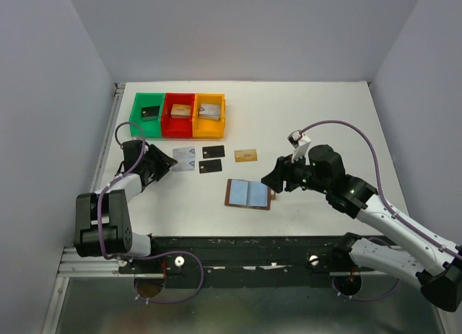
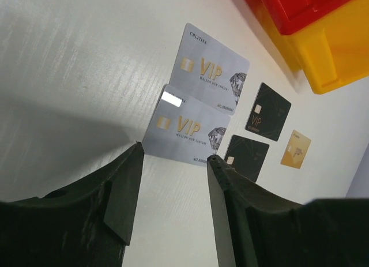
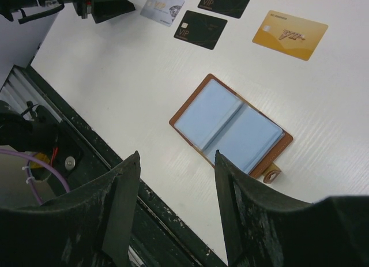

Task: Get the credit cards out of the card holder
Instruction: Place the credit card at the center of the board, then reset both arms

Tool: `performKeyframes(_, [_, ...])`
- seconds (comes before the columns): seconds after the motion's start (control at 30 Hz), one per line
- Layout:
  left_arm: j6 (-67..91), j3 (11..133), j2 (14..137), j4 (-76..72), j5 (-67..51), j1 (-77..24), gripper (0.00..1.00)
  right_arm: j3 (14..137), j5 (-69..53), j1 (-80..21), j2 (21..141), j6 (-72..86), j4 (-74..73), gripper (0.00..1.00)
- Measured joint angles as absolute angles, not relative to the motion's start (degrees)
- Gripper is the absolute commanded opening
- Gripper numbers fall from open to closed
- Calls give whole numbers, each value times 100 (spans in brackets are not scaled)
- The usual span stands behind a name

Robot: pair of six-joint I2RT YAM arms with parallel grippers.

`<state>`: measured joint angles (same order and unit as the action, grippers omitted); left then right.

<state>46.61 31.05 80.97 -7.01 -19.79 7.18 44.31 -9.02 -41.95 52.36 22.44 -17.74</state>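
Card holder (image 3: 229, 127) lies open, all five credit cards (image 2: 210, 68) out.
Left gripper (image 2: 173, 153) and right gripper (image 3: 176, 158) both gape empty; I'd lift them straight away, nudging nothing.

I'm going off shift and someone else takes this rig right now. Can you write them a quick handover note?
left gripper: open, empty, low at the edge of the silver cards.
right gripper: open, empty, above the card holder.
The card holder lies open on the table, blue lining up, with no card showing in it.
Out on the table: two silver cards, two black cards, one gold card.
Done: five cards out. Left: probably nothing; check the pockets for a hidden card.
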Motion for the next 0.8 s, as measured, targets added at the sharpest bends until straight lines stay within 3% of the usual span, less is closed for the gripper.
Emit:
performKeyframes(0.2, [4348,3330,7730,95,-1621,786,73,4431,-836,-4195,5231,2244,-1857,63])
performKeyframes(0.53, [3988,4042,6681,1907,-491,882,74,4355,-180,-4195,4971,2222,-1984,63])
performKeyframes(0.57, [3981,4049,6525,2021,-388,851,96,4298,-49,-4195,4897,2226,-1984,63])
performKeyframes(0.8, [3833,3975,5015,2578,126,-102,99,4080,786,-4195,4377,2248,-2047,64])
